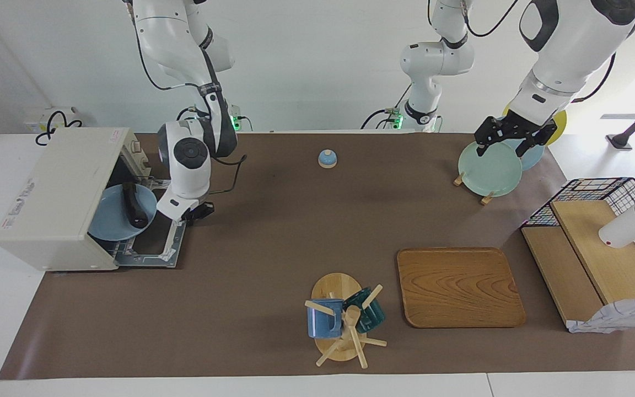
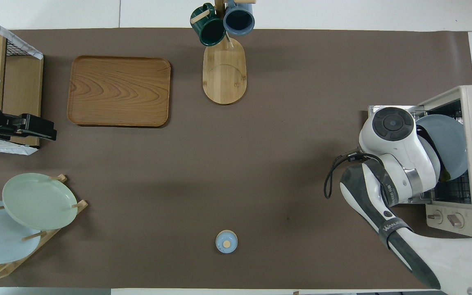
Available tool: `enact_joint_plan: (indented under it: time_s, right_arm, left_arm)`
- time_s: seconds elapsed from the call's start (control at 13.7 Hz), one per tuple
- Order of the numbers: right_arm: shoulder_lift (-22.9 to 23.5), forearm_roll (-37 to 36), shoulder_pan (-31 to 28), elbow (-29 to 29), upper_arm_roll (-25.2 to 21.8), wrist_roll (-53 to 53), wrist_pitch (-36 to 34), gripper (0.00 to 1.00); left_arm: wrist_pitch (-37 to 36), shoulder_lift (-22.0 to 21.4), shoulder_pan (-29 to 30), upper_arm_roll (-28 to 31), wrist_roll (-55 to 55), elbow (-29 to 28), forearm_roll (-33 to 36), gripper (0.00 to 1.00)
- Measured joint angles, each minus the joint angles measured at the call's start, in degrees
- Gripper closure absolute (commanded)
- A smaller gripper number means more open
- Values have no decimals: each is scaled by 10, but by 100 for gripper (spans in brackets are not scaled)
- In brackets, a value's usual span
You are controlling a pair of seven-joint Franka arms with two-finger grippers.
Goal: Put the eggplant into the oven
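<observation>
Facing view: eggplant [image 1: 132,205] on a blue plate [image 1: 109,223] inside the oven [image 1: 55,196].
Right gripper [image 1: 196,212]: together, over the oven door.
Left gripper [image 1: 507,144]: apart, near green plate [image 1: 488,171].

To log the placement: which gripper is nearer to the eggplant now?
Right. The right gripper is beside the oven's open door, close to the eggplant; the left gripper waits near the plate rack.

Bright, even, sharp light; soft shadows beneath arms; daylight glare at one corner.

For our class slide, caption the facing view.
Long dark purple eggplant lies on a blue plate inside the open cream-white toaster oven.
</observation>
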Motion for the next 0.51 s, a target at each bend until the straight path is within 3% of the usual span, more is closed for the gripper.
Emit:
enact_joint_plan:
  time_s: [0.29, 0.51]
  right_arm:
    - [-6, -24, 5, 39, 8, -27, -67, 100]
    - [-39, -6, -12, 70, 9, -89, -120, 100]
  left_arm:
    - [0, 0, 0, 0, 0, 0, 0, 0]
    - [0, 0, 0, 0, 0, 0, 0, 0]
